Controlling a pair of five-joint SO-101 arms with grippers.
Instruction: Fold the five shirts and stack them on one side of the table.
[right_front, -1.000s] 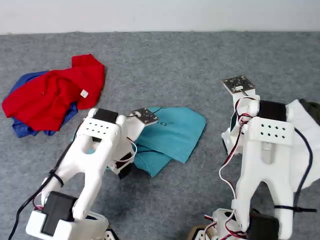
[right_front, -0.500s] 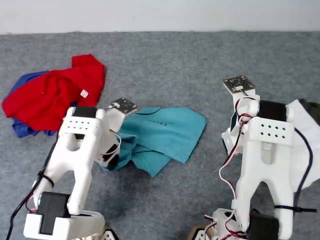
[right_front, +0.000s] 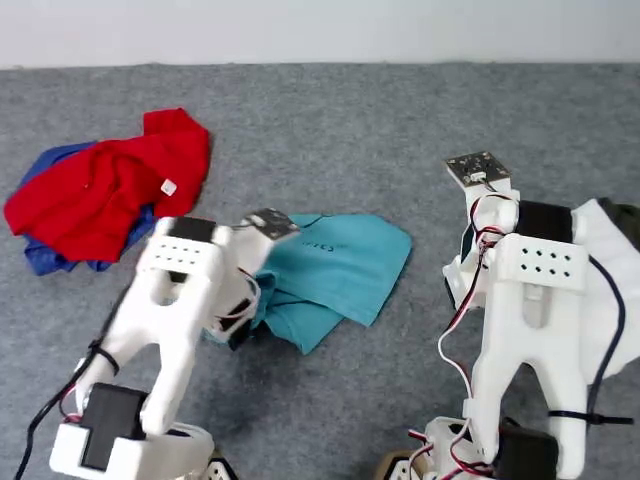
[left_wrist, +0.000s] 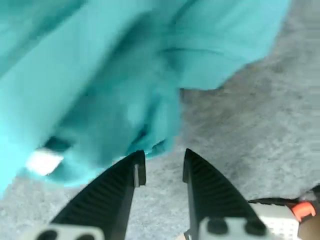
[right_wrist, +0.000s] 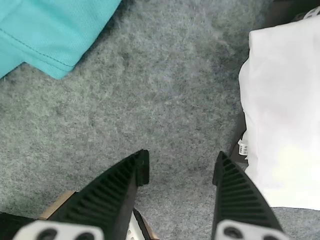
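Observation:
A teal shirt (right_front: 340, 262) lies partly folded at the table's middle, its left edge bunched beneath my left arm (right_front: 185, 290). In the left wrist view my left gripper (left_wrist: 162, 161) is open, and the teal shirt's (left_wrist: 115, 90) rumpled hem sits right at its fingertips, not clamped. My right gripper (right_wrist: 181, 170) hangs open over bare grey carpet, between a corner of the teal shirt (right_wrist: 50, 30) and a white shirt (right_wrist: 285, 110). A red shirt (right_front: 115, 185) lies crumpled on a blue shirt (right_front: 45, 255) at the far left.
The white shirt (right_front: 612, 262) lies at the right edge under my right arm (right_front: 525, 300), with a dark garment (right_front: 630, 215) just behind it. Grey carpet (right_front: 330, 130) covers the whole table, with free room at the back and centre front.
My left arm swung left about half a second ago and has now come partway back right. The right arm has kept still.

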